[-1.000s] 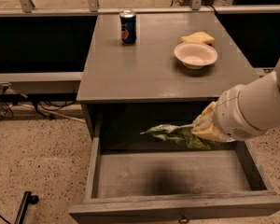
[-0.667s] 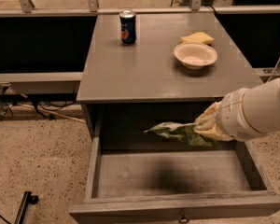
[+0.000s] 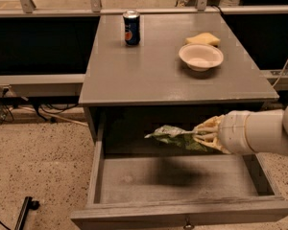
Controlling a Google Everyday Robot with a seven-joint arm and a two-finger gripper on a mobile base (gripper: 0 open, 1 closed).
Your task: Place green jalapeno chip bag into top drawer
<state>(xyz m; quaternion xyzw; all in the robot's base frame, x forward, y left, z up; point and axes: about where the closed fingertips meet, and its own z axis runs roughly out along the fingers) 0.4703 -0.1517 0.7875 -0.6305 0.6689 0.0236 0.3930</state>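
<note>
Green jalapeno chip bag (image 3: pixel 175 135) hangs in the air over the open top drawer (image 3: pixel 134 182), pinched at its right end by the hand (image 3: pixel 205 134), whose fingers are closed on the foil. The bag's loose left end juts toward the drawer's middle. Nearest the camera, the drawer is pulled well out and holds nothing, showing only a bare grey bottom with the bag's shadow on it. To do this step well, I judge the hand should lower until the bag sits below the side walls, then let go so it lies flat, clear of the front rim. Farther back on the tabletop (image 3: pixel 149 78), a white bowl (image 3: pixel 201 64) looks empty. A yellow sponge (image 3: pixel 203 39) lies just behind it, and a blue soda can (image 3: pixel 131 28) stands upright, well to the left.
</note>
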